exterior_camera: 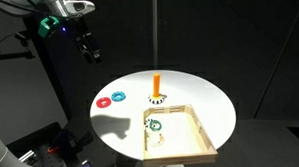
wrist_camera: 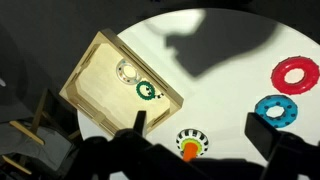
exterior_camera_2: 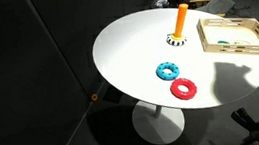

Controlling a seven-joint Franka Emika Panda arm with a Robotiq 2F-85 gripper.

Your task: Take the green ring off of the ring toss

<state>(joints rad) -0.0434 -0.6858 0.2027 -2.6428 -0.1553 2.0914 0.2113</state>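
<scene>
The ring toss (exterior_camera: pixel 157 91) is an upright orange peg on a round black-and-white base, standing mid-table; it shows in both exterior views (exterior_camera_2: pixel 180 27). In the wrist view its base (wrist_camera: pixel 190 142) has a thin yellow-green band around the foot of the peg. A dark green ring (wrist_camera: pixel 147 91) lies inside the wooden tray (wrist_camera: pixel 92 70). My gripper (exterior_camera: pixel 88 48) hangs high above the table's near edge, open and empty. In the wrist view its fingers (wrist_camera: pixel 200 128) straddle the ring toss from well above. The gripper is out of view in an exterior view.
A blue ring (exterior_camera: pixel 118 96) and a red ring (exterior_camera: pixel 103 101) lie flat on the round white table (exterior_camera: pixel 205 97) beside the ring toss. They also show in the wrist view, blue ring (wrist_camera: pixel 274 110), red ring (wrist_camera: pixel 296 73). The tray (exterior_camera: pixel 197 142) sits near the table's edge.
</scene>
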